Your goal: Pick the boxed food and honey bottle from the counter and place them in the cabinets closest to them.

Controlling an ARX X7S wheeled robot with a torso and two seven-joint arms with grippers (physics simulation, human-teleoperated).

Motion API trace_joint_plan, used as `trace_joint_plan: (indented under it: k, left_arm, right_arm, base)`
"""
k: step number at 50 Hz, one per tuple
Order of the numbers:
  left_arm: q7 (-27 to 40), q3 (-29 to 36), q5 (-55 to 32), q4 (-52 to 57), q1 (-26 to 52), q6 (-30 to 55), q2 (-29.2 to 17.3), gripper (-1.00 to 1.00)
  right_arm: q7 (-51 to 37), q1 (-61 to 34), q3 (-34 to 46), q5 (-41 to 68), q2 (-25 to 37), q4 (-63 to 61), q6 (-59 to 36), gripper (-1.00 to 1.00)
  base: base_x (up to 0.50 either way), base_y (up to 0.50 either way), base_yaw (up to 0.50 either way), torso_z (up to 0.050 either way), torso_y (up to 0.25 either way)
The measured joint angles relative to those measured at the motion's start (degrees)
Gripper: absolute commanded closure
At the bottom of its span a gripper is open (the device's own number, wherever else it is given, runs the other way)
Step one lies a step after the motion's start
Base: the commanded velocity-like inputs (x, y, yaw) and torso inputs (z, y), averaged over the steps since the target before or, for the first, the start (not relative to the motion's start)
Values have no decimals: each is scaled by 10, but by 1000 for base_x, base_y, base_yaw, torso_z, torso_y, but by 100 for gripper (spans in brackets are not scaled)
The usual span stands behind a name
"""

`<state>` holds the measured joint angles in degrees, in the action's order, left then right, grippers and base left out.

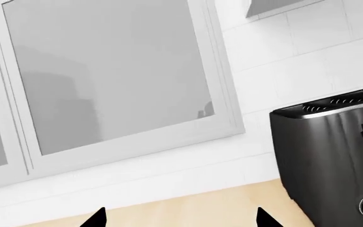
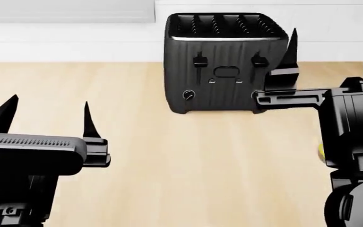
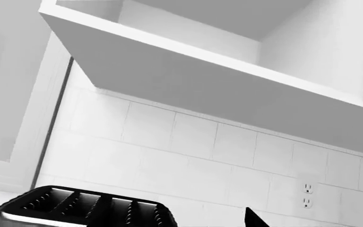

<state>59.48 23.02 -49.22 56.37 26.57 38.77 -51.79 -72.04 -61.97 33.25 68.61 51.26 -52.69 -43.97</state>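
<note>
Left end effector [image 2: 47, 113] open, empty, above counter [image 2: 188, 161], toaster [image 2: 222, 61] well apart.

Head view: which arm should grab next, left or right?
Probably right. What may be the honey bottle, just a yellow sliver, peeks out beside the right arm. The right gripper is open by the toaster. The open left gripper is over the counter, farther away.

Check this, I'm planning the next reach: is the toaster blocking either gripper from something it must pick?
Cannot tell: no box or bottle shows clearly. The toaster stands at the back of the counter, ahead of the open left gripper and right gripper. A yellow sliver behind the right arm is too hidden to identify.
</note>
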Motion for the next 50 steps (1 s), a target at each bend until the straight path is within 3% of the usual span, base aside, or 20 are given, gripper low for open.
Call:
trace_joint_plan:
  k: [17,50]
  left_arm:
    - [2,2,5,0,-11,-12,-7,-100]
    - [9,8,0,1,-3,-13,-14,-100]
  right_arm:
    - [-3,-2,2,2,-1,-2,-3,-100]
    - [-25,-5,-12,37,0,15,8,-100]
  base:
    - [-2,-452,0,0,0]
    - [16,0,0,0,0]
